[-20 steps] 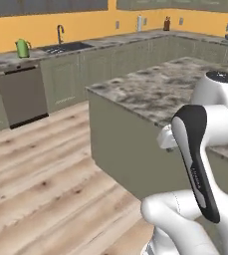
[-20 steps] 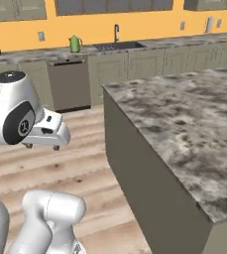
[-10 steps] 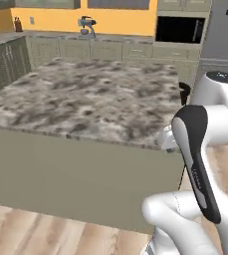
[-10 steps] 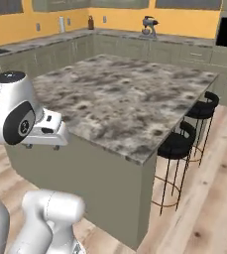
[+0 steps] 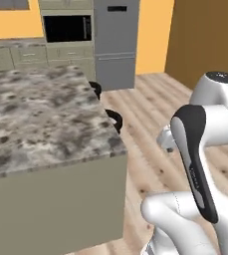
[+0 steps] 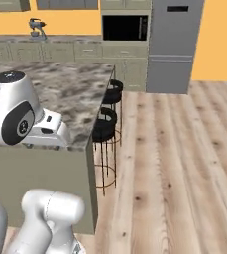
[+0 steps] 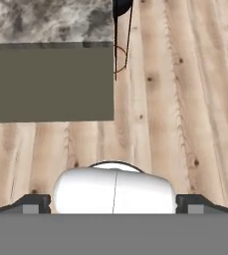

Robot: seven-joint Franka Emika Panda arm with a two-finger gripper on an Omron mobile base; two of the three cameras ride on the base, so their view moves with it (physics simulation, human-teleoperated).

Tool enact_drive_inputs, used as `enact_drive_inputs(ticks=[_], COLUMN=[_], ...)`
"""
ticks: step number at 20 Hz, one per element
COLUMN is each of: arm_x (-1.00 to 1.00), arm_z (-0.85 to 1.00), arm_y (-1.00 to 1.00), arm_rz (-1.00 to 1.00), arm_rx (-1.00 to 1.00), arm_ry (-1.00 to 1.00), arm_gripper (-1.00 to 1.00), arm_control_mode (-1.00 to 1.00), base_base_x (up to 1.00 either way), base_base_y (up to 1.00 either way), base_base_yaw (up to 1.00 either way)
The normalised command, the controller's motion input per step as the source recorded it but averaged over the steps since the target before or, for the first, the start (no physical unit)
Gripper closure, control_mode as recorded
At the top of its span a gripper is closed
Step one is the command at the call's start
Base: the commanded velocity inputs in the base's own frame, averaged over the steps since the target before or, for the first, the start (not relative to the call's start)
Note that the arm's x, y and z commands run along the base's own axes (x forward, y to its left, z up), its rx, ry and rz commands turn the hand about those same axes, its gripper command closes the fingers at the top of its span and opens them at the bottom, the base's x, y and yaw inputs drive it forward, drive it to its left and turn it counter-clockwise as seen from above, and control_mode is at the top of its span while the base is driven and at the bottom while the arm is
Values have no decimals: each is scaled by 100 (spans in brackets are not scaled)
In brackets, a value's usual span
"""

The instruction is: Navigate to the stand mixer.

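Note:
The stand mixer (image 6: 35, 28) is a small grey shape with a dark top, standing on the far back counter at the upper left of the right base view. The kitchen island (image 6: 60, 89) lies between it and me. My gripper (image 7: 113, 203) hangs low at the island's near corner, pointing down at the wood floor. Its two dark fingertips (image 7: 32, 202) sit far apart, open, with nothing between them. The hand (image 6: 48, 130) is white and sits beside the island's edge.
Two black bar stools (image 6: 105, 130) stand along the island's right side. A grey fridge (image 6: 174, 44) and a built-in black oven (image 6: 124, 27) line the back wall. Open wood floor (image 6: 179, 163) spreads to the right. A brown wall (image 5: 207, 40) closes the far right.
The whole picture has swung: the base has turned right. The mixer slid toward the left edge, and the fridge, oven and open floor came into view. The arm's pose is unchanged.

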Motion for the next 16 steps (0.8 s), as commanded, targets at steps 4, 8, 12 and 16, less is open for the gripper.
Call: enact_drive_inputs(ticks=[4,8,12,16], arm_x=[0,0,0,0], arm_z=[0,0,0,0], arm_y=[0,0,0,0], arm_rz=[0,0,0,0], arm_rx=[0,0,0,0], arm_ry=[0,0,0,0], arm_gripper=[-100,-100,-100,-100], arm_control_mode=[100,100,100,100], base_base_x=[12,36,76,83], base_base_y=[-95,-100,-100,-100], base_base_yaw=[-31,-15,-2,0])
